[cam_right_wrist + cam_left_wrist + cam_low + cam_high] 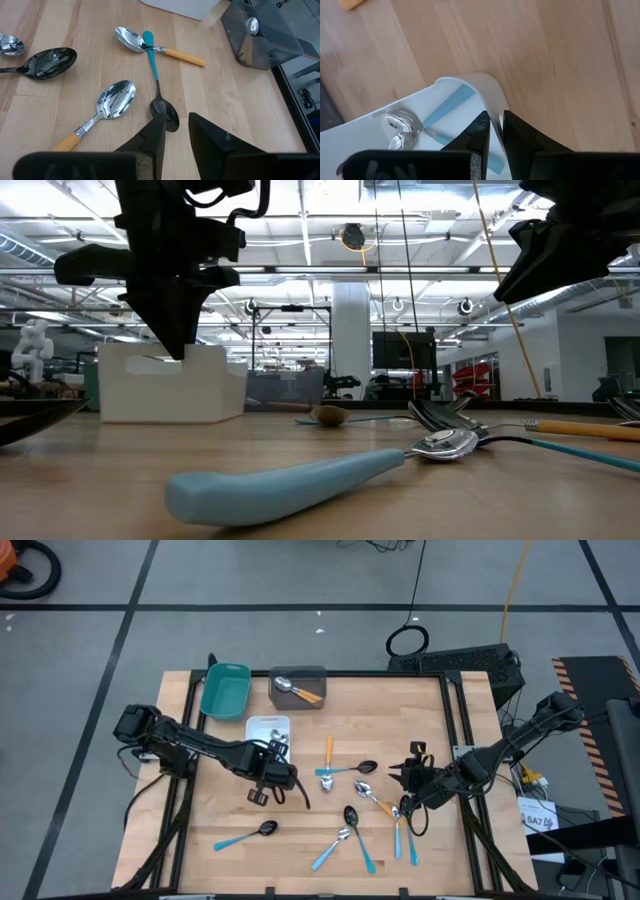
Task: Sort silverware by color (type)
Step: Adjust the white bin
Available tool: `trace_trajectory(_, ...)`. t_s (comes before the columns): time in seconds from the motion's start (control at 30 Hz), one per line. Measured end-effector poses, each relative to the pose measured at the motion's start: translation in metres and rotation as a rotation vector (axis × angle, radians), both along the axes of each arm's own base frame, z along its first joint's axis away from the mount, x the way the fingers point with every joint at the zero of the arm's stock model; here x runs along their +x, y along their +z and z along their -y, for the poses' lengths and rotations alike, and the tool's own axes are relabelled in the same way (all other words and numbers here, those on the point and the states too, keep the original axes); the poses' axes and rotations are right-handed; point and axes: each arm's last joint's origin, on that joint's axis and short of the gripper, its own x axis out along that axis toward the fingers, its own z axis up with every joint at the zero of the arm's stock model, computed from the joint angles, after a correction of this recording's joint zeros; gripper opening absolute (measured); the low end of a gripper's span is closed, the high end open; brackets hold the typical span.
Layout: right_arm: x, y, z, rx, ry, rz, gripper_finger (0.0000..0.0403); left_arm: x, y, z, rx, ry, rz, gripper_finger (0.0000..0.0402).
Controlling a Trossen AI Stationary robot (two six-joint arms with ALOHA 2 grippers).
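Silverware [352, 802] lies scattered mid-tabletop toward the right edge. My left pincer [272, 768], fingers nearly together and empty, hovers over the white tray [262, 725] holding a blue-handled spoon [445, 107]. My right pincer [410, 775], slightly apart, risks nudging crossed spoons. Printed writing on a white sign off the table's right edge.

The table [230, 830] was pale wood with a smooth matt grain. The spoons [112, 102] had glossy, mirror-like metal bowls, some silver and some black, on smooth plastic handles. The white tray [490, 97] looked like smooth plastic, and the fingers [212, 135] were matt black.
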Motion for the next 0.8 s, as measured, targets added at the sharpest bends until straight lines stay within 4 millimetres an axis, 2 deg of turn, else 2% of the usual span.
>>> trace_trajectory(0.17,0.0000,0.0000,0.0000,0.000,0.000,0.000,0.0082,0.0000,0.0000,0.0000,0.000,-0.001,0.000,0.0051)
trace_trajectory(0.53,0.0000,0.0000,0.0000,0.001,-0.001,0.000,0.0082,0.0007,0.0004,-0.0018,0.018,0.169,0.047,0.0051)
trace_trajectory(0.8,0.0000,0.0000,0.0000,0.002,-0.002,0.001,0.0082,0.0004,0.0006,-0.0025,0.034,0.205,0.057,0.0053)
